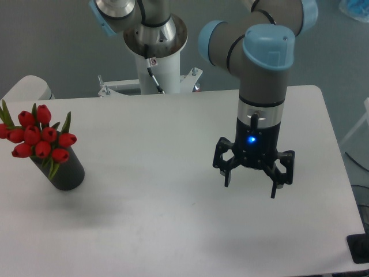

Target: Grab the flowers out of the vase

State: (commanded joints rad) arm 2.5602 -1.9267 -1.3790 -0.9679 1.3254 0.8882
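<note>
Nothing picked up so far: the flowers (39, 137) are sitting in the vase (64, 170) and the hand (252, 183) is hanging empty.

From where I'm standing, the whole job is lying ahead. The red tulips are poking out of the black vase at the far left of the white counter (150, 231), the bunch leaning up and to the left. The arm is pointing down at a slant over the right half of the counter, well apart from the vase, its blue light glowing. Its fingers are spreading wide, gripping nothing, hovering well above the surface. To my eye it is needing to cross over, close on the bunch and lift it out.
</note>
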